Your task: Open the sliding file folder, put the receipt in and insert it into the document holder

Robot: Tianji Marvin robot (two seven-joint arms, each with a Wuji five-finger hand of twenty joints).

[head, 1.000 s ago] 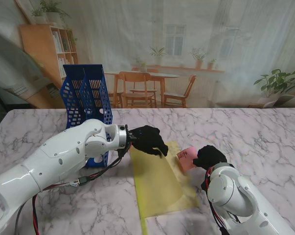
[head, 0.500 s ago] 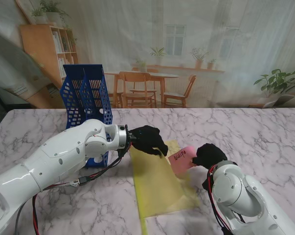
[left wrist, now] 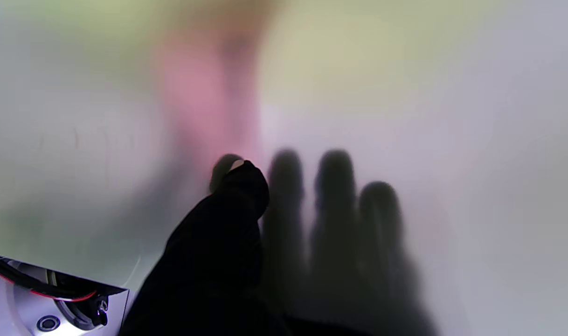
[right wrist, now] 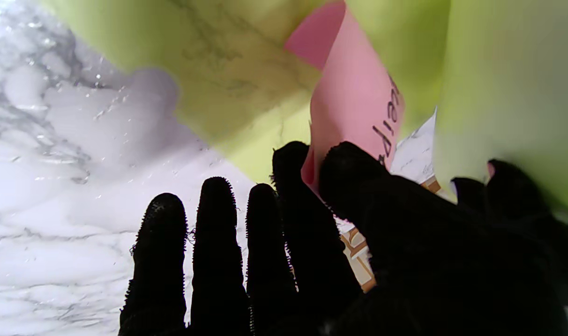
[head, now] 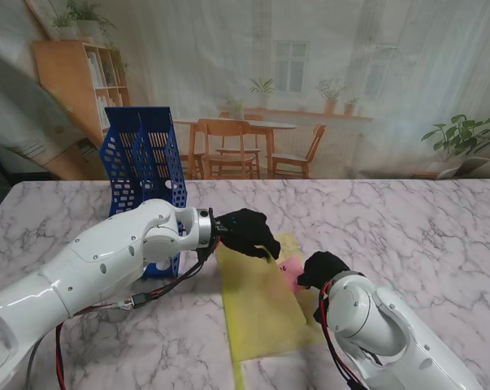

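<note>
The pink receipt (right wrist: 354, 102) is pinched between the thumb and forefinger of the right hand (head: 319, 269), its far end tucked between the yellow folder's (head: 257, 305) sheets. The left hand (head: 245, 231) grips the folder's upper sheet at its far corner, lifted, thumb against fingers. The blue holder (head: 143, 166) stands behind the left wrist on the marble table (head: 423, 219).

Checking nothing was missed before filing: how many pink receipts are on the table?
1. The pink receipt is pinched in the right hand, going into the yellow file folder whose flap the left hand lifts. Others could be hidden inside.
</note>
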